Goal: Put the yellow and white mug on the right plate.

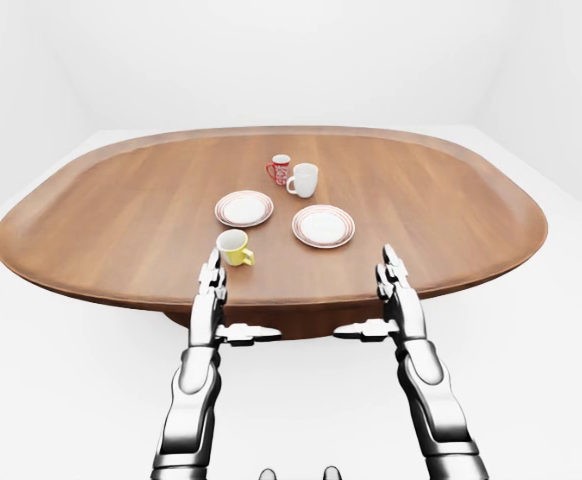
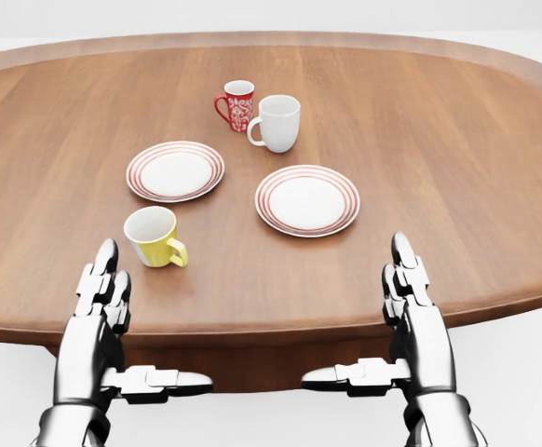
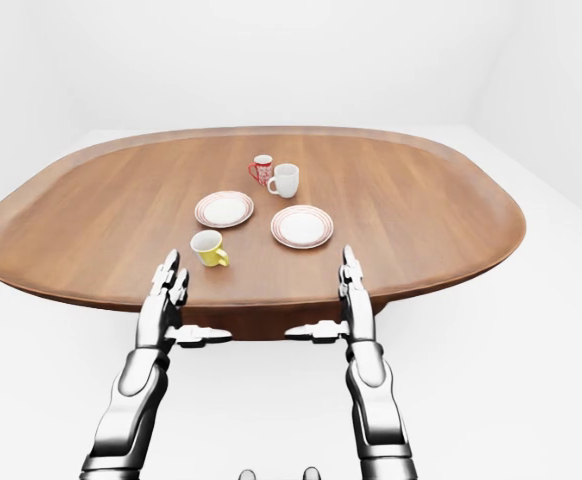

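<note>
I see the yellow mug with white interior upright on the oval brown wooden table, handle toward the lower right in the head view. It sits just below the left white plate with red rim rings, apart from it. The right white plate with red rim rings is bare, right of the mug and slightly higher in the head view. Above that plate: a plain white mug, and a red and white patterned mug just to its left, close together.

My left hand is at the table's lower edge, just below and left of the yellow mug, not touching it. Fingers extended straight, thumb out sideways, holding nothing. My right hand mirrors it at the lower edge, below and right of the right plate, also spread flat and empty.
</note>
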`<state>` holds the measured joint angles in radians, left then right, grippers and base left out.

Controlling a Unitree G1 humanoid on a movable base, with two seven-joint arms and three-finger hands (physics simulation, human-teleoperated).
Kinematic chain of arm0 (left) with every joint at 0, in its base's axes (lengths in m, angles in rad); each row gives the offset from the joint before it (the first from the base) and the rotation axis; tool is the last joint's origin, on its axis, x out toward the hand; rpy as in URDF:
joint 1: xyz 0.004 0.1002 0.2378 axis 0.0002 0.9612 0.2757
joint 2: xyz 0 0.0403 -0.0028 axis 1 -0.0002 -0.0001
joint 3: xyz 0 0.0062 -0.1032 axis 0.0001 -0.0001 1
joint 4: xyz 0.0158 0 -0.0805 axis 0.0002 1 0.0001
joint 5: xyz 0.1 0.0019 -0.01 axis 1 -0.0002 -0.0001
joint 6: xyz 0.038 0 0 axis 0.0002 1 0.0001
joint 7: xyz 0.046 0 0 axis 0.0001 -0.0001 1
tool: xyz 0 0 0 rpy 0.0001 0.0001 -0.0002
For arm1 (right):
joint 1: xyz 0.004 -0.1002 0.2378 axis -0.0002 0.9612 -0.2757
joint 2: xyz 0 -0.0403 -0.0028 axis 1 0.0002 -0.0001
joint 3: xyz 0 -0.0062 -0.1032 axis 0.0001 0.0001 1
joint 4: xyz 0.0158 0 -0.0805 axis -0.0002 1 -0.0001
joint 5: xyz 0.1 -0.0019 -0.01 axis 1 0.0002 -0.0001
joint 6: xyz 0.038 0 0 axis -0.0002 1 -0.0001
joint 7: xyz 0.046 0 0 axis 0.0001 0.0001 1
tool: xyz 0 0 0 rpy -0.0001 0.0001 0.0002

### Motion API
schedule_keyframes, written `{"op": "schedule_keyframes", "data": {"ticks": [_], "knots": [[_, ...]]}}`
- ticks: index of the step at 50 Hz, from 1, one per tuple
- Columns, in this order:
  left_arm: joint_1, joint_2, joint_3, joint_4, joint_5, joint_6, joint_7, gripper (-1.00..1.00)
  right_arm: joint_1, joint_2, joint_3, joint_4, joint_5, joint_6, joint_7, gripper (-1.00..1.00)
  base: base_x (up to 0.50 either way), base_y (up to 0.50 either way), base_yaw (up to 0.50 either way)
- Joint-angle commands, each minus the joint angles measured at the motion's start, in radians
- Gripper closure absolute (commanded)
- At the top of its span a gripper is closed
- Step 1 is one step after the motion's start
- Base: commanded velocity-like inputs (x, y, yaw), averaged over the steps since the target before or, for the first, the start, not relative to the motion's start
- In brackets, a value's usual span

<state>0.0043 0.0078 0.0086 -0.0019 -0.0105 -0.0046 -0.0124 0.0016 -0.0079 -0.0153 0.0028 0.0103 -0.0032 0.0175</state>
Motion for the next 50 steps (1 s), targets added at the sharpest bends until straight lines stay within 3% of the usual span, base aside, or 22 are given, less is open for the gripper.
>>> {"op": "schedule_keyframes", "data": {"ticks": [1,4,5,32,50], "knots": [[-0.002,0.016,0.028,-0.039,-0.015,0.043,-0.023,-1.00,0.001,-0.013,-0.022,-0.040,0.011,0.044,0.024,-1.00,0.00,0.00,0.00],[0.001,0.015,0.031,-0.080,-0.017,0.079,-0.026,-1.00,-0.002,-0.016,-0.031,-0.058,0.017,0.065,0.025,-1.00,0.00,0.00,0.00],[0.001,0.016,0.034,-0.100,-0.020,0.092,-0.029,-1.00,-0.003,-0.017,-0.036,-0.074,0.023,0.088,0.025,-1.00,0.00,0.00,0.00],[-0.016,0.028,0.071,-0.241,-0.029,0.092,-0.039,-1.00,0.003,-0.030,-0.071,-0.318,0.042,0.090,0.058,-1.00,0.00,0.00,0.00],[-0.009,0.025,0.063,-0.234,-0.021,0.092,-0.041,-1.00,0.004,-0.029,-0.066,-0.304,0.031,0.090,0.065,-1.00,0.00,0.00,0.47]]}}
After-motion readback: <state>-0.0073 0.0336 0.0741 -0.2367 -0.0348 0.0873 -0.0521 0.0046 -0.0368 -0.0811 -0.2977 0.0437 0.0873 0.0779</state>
